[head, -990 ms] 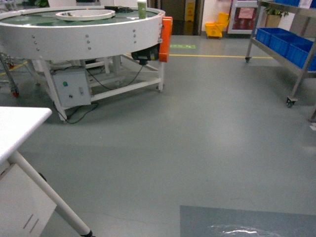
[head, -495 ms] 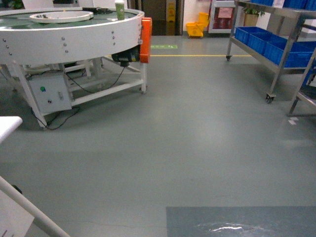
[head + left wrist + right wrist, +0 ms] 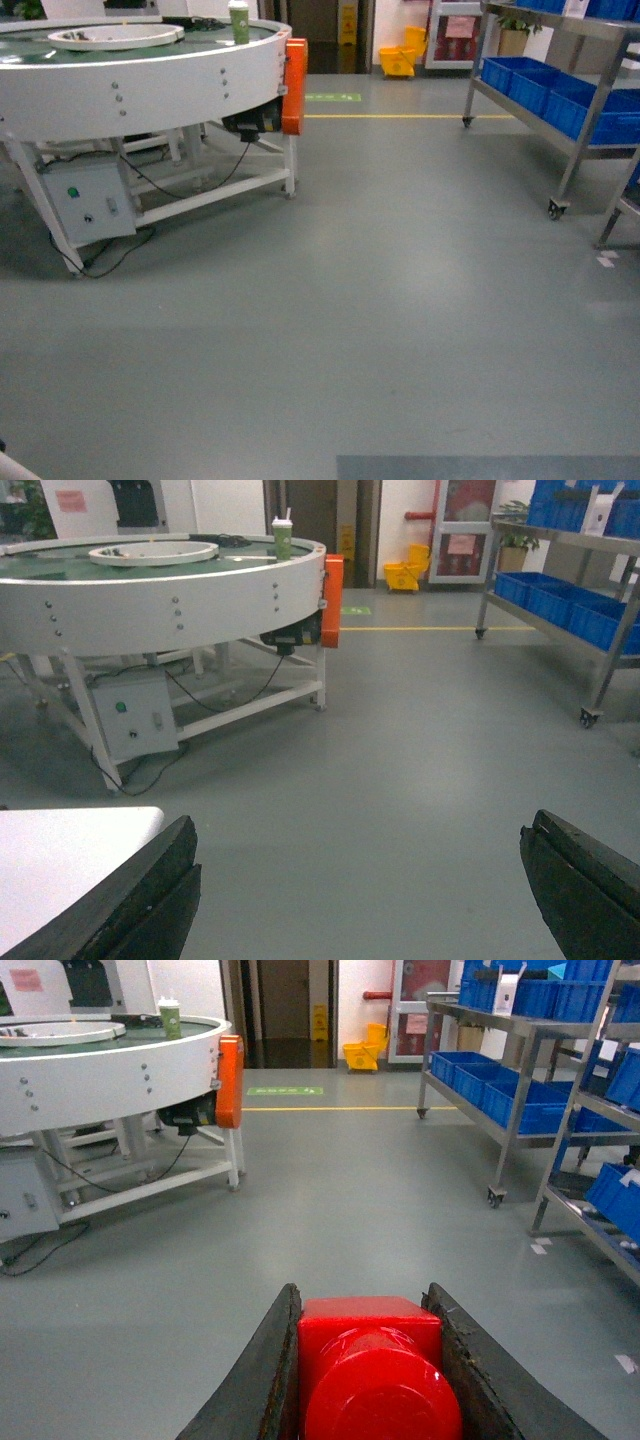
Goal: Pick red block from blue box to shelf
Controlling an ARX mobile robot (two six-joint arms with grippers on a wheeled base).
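while the right gripper holds the small glossy red plastic brick tight between its two dark fingers, stud toward the camera, you are carrying it to the tall stainless-steel shelf with dark blue crates on the right side of the room. i judge this the transport step: keep the grip firm and the arm steady, and drive the base smoothly straight ahead so the brick does not slip. the left gripper is spread wide and holds nothing. the turquoise box is not in view. the floor is smooth grey, with a yellow line far ahead. a big white round conveyor table stands on the left and carries a green cup; a yellow mop bucket waits near the doorway. keep well apart from the table legs and the shelf wheels.
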